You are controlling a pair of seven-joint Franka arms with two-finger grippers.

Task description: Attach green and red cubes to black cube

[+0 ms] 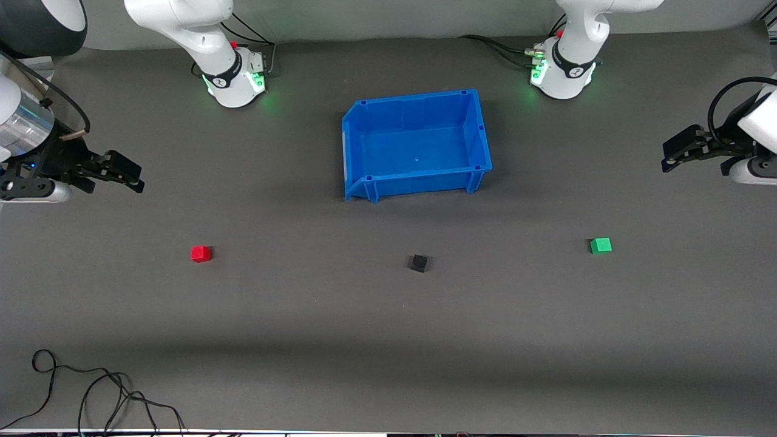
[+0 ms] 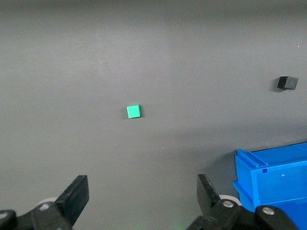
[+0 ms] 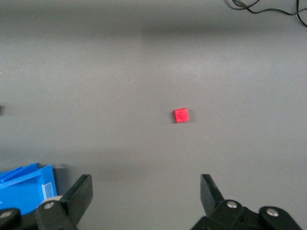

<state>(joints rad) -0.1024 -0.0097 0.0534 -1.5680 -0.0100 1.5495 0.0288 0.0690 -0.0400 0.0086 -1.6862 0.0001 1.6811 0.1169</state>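
A blue bin (image 1: 416, 145) sits open-topped in the middle of the grey mat (image 1: 364, 315), nearer the arm bases than the cubes, with nothing inside. A loose black cable (image 1: 91, 388) lies at the mat's near corner, toward the right arm's end.

Three small cubes lie well apart in a rough row, nothing between them. The black cube (image 1: 418, 263) is matte, clearly darker than the mat, in the middle. The red cube (image 1: 201, 254) lies toward the right arm's end, the green cube (image 1: 601, 245) toward the left arm's.

The left gripper (image 1: 668, 159) hangs over bare mat, fingers spread wide, holding nothing. The right gripper (image 1: 130, 176) does likewise at its own end.
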